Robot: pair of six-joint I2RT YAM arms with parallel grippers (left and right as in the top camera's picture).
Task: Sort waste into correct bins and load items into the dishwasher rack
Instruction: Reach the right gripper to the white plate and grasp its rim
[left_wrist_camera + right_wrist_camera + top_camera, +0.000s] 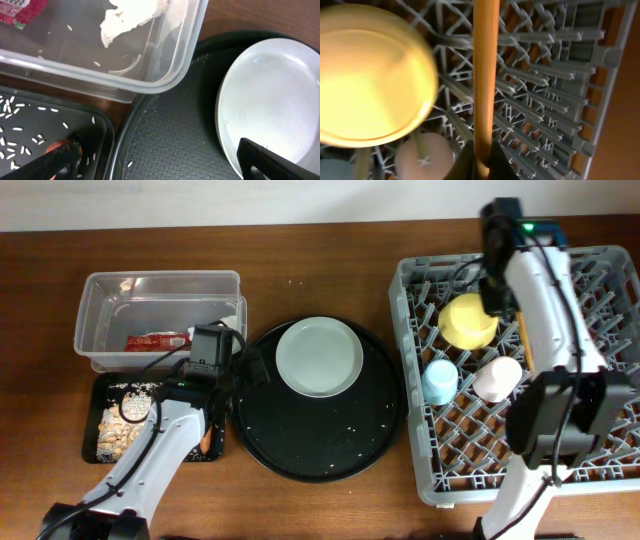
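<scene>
Brown wooden bench [330,250] is filling the overhead view. At the right the grey dishwasher rack [600,270] is carrying the yellow bowl [468,320], the blue cup [440,380] and the pink cup [497,377]. The plate [319,356] is lying on the round black tray [320,435] at centre. At the left the clear tub [160,277] is holding the red wrapper [157,340], and below it the black rectangular tray [88,425] is holding the food scraps [120,430].

From the left wrist view, the left claw [160,165] is hanging spread wide and gripping nothing. One finger is sitting over the rectangular tray at the lower left, the other over the plate's edge at the lower right. The white tissue [132,17] is showing inside the tub at the top. The plate is lying flat with a thin rim, so a grab here is risking a scrape, or a finger catching the round tray's lip.

From the right wrist view, the right claw [481,162] is pinching the wooden chopsticks [485,75] at the bottom of the frame, and they are pointing up over the rack's pegs with the bowl close at the left. Let go badly, they could be dropping through the lattice, or a sideways drift could be knocking the bowl.
</scene>
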